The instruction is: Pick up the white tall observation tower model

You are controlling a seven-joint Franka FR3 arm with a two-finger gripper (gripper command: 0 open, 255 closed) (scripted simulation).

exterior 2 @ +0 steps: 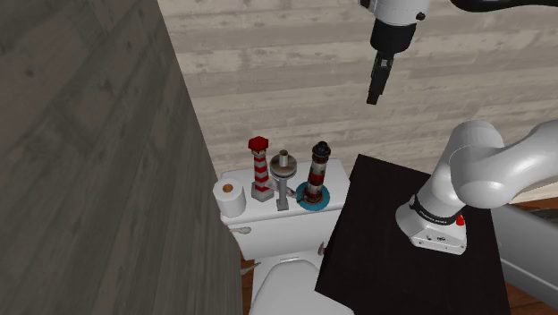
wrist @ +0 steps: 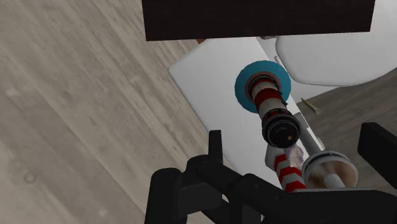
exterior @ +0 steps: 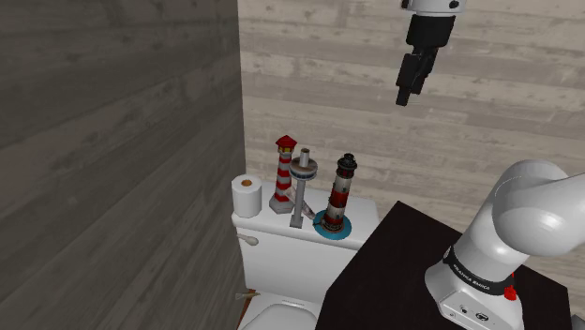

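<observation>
Grey tower model (exterior: 300,192), standing upright, long axis vertical

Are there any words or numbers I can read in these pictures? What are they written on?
On the black band around the robot arm's foot: white letters, too small to read.
On the tower model, the red-topped lighthouse, the black-topped lighthouse and the toilet roll: no words, numbers or signs to be seen.
</observation>
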